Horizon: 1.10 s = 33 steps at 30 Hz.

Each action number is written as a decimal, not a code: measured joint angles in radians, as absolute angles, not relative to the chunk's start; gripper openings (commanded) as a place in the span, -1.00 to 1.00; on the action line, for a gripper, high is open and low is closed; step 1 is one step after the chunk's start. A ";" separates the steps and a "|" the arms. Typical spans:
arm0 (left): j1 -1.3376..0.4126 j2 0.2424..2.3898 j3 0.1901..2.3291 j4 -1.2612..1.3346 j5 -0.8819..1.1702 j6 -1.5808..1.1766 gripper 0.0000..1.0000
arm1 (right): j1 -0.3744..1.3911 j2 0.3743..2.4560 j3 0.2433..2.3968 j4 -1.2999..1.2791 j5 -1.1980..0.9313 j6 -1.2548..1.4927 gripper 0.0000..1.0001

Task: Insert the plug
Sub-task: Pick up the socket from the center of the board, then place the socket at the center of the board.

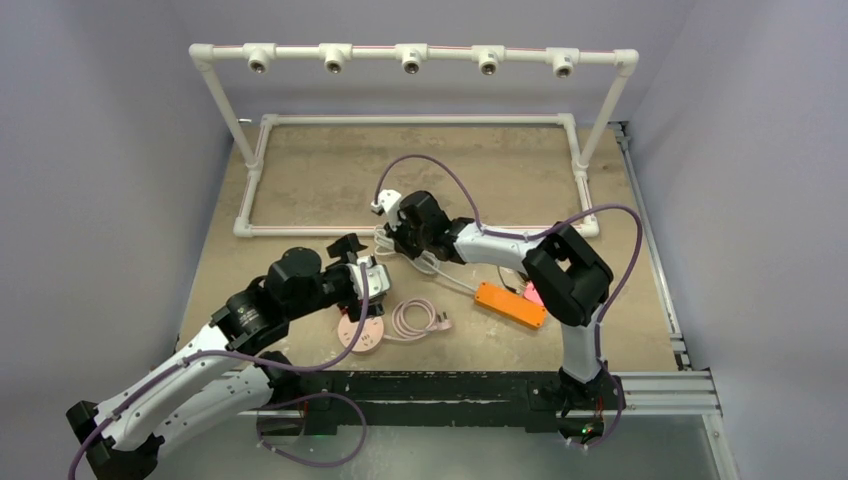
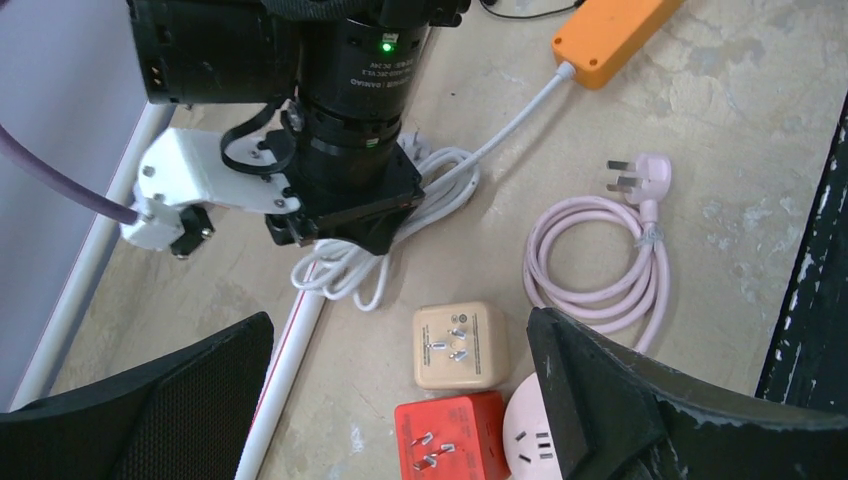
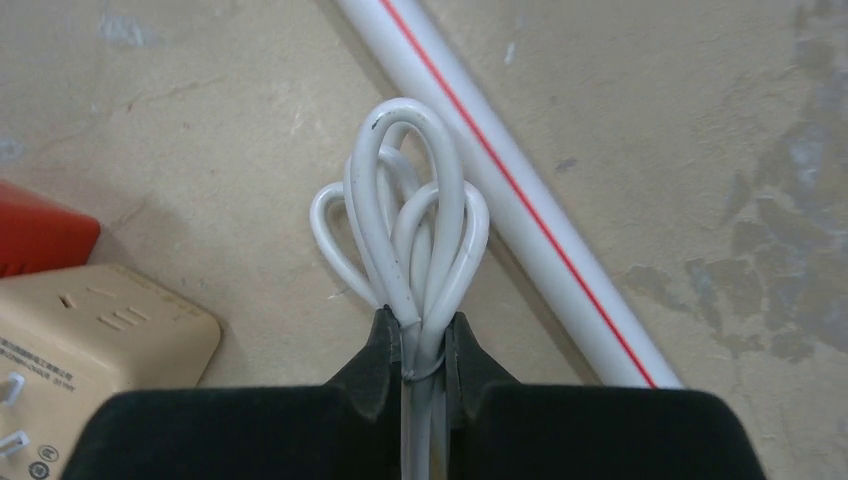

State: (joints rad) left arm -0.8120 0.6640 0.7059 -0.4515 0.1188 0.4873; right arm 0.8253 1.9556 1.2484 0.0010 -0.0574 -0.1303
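My right gripper is shut on the tied bundle of white cable, low over the table; it also shows in the top view. That cable runs to the orange power strip. A pink plug on a coiled pink cable lies loose on the table. My left gripper is open and empty, above a beige adapter cube, a red adapter cube and a round pink socket. The cubes' prongs face up.
A white PVC pipe frame stands at the back; its near rail passes right beside the white cable bundle. The two grippers are close together in the top view. The black table edge lies in front of the pink cable.
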 measured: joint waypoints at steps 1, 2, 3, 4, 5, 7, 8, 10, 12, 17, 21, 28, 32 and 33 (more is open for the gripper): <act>-0.812 0.668 0.708 -0.443 0.117 0.479 0.98 | 0.822 1.952 1.263 -0.007 -0.047 -0.119 -1.00; -0.812 0.670 0.709 -0.435 0.114 0.470 0.98 | 0.817 1.945 1.279 -0.015 -0.035 -0.109 -1.00; -0.812 0.672 0.710 -0.425 0.109 0.459 0.98 | 0.810 1.932 1.297 -0.022 -0.020 -0.096 -1.00; -0.812 0.673 0.710 -0.414 0.103 0.446 0.98 | 0.804 1.917 1.312 -0.027 -0.008 -0.087 -1.00; -0.812 0.673 0.710 -0.407 0.100 0.435 0.98 | 0.796 1.893 1.329 -0.033 0.010 -0.074 -1.00; -0.812 0.673 0.710 -0.393 0.098 0.406 0.98 | 0.782 1.830 1.366 -0.035 0.047 -0.040 -1.00; -0.812 0.674 0.710 -0.386 0.098 0.395 0.98 | 0.776 1.794 1.383 -0.028 0.065 -0.019 -1.00; -0.812 0.679 0.710 -0.367 0.098 0.359 0.98 | 0.769 1.711 1.405 0.007 0.101 0.031 -1.00; -0.812 0.693 0.710 -0.343 0.098 0.323 0.98 | 0.765 1.632 1.405 0.057 0.136 0.088 -1.00; -0.812 0.767 0.700 -0.256 0.070 0.234 0.98 | 0.768 1.465 1.305 0.237 0.186 0.237 -1.00; -0.810 0.854 0.684 -0.186 0.017 0.168 0.98 | 0.768 1.407 1.187 0.348 0.192 0.326 -1.00; -0.798 0.992 0.651 -0.080 -0.033 0.140 0.98 | 0.768 1.385 1.070 0.380 0.195 0.419 -1.00; -0.797 1.028 0.622 -0.027 -0.026 0.183 0.98 | 0.772 1.295 0.943 0.379 0.239 0.472 -1.00; -0.797 1.037 0.619 -0.016 -0.015 0.204 0.98 | 0.773 1.275 0.920 0.377 0.254 0.480 -1.00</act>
